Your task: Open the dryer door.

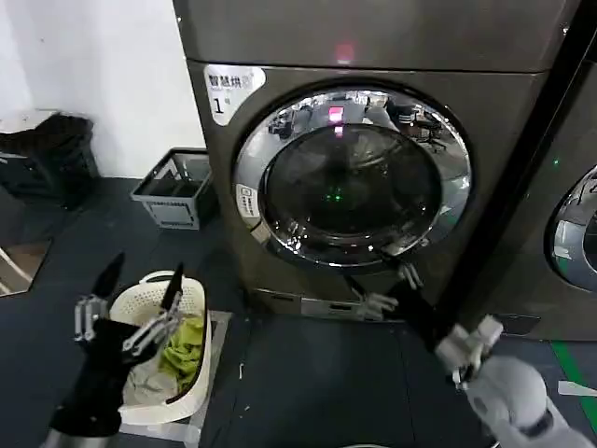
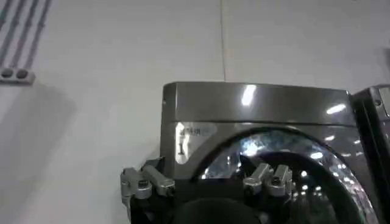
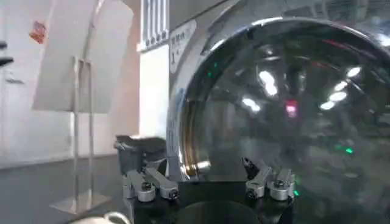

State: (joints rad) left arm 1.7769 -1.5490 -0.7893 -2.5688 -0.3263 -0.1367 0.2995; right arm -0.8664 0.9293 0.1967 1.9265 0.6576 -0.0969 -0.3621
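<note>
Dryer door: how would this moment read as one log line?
Door: round chrome-ringed dark-glass dryer door shut | right tool open, below door's lower rim, apart | left tool open, idle above white laundry basket

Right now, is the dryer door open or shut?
Shut. The dryer door sits flush in the machine front, chrome ring seated all round. The right end effector hovers open below its lower rim.

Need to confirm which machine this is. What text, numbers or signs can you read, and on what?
"1": large digit on the white label at the dryer's upper front corner, beside the dryer door.
Chinese characters above that digit: "智慧烘".
Small white sticker on the door's chrome ring: too small to read.
</note>
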